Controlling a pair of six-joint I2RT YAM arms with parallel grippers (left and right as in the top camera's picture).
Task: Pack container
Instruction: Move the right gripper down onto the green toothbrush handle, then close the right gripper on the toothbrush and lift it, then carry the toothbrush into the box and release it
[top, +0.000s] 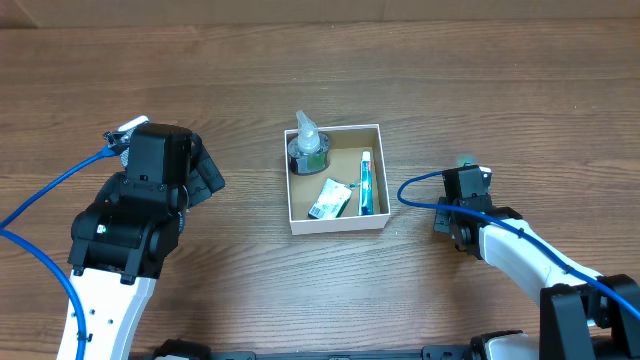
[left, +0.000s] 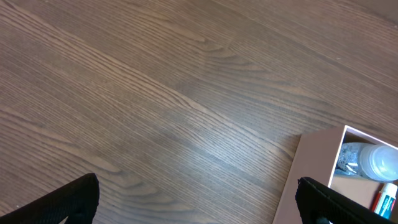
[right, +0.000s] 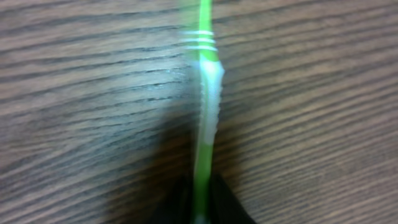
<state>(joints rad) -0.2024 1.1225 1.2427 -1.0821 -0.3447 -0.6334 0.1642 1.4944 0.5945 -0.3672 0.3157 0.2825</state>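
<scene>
Here, right gripper tight around green toothbrush, near container.

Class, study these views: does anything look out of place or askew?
Yes: the bottle leans in a corner of the container, its tip poking past the rim. A green toothbrush is outside it, in the right gripper.

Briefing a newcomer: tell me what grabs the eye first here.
The white-walled container sits mid-table, already holding a bottle, a packet and a tube. To its right, the right gripper clamps a green toothbrush. The left gripper is open, empty.
</scene>
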